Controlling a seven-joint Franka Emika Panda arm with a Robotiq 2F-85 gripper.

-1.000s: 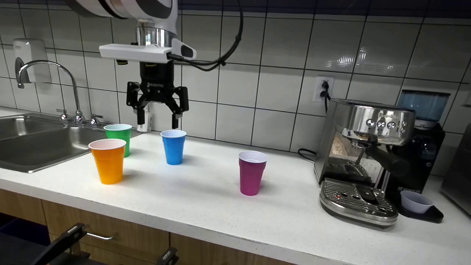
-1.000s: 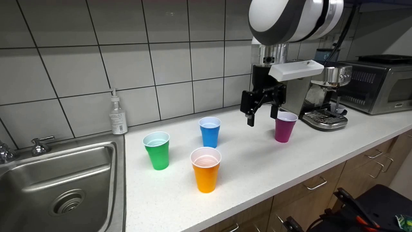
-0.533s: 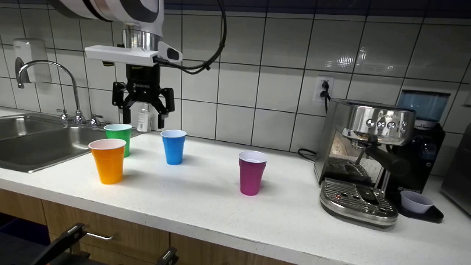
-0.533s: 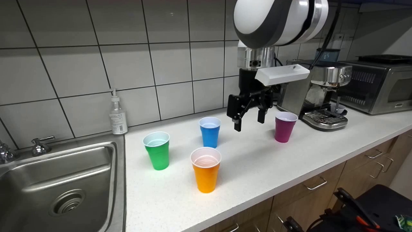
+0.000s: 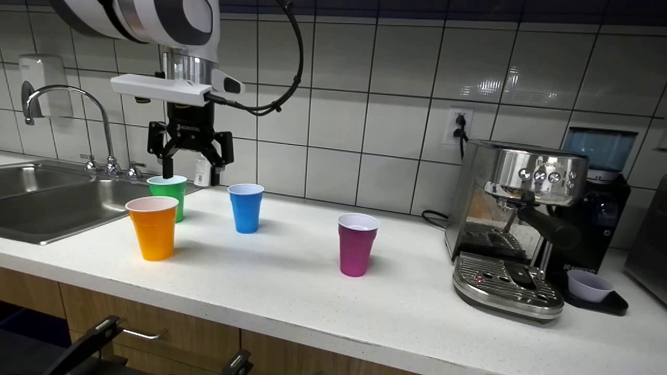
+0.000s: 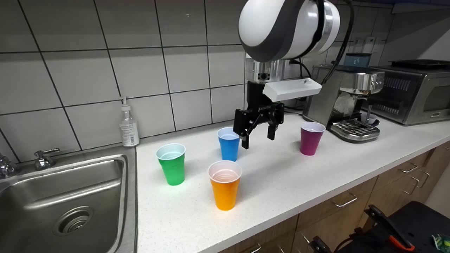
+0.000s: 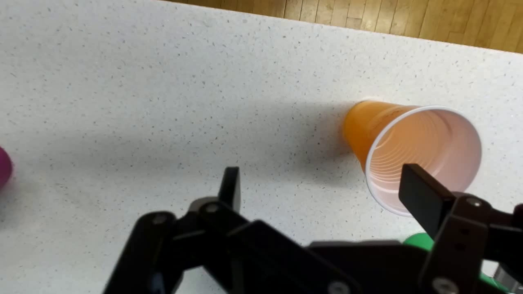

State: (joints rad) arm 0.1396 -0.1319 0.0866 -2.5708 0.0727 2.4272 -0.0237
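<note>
My gripper (image 5: 191, 179) hangs over the counter with jaws wide apart and nothing between them. In the wrist view the right finger (image 7: 427, 196) overlaps the white-rimmed orange cup (image 7: 433, 134), below it. A bit of a green cup (image 7: 419, 241) shows past that finger, and a purple cup (image 7: 4, 167) is cut off at the left edge. In both exterior views every cup stands upright. The blue cup (image 6: 229, 149) looks nearest the gripper (image 6: 258, 141) in the second, its right side partly covered by a finger; in the wrist view it is out of sight.
A steel sink (image 6: 132, 211) borders the counter beyond the green cup. A soap bottle (image 6: 129, 130) stands against the tiled wall. An espresso machine (image 5: 516, 208) is farther along, with a microwave (image 6: 415, 93) behind. The counter's front edge (image 7: 367, 34) crosses the wrist view's top.
The arm has moved toward the sink end of the counter, leftward in both exterior views, and sunk slightly. The jaws have stayed apart; the cups are where they were.
</note>
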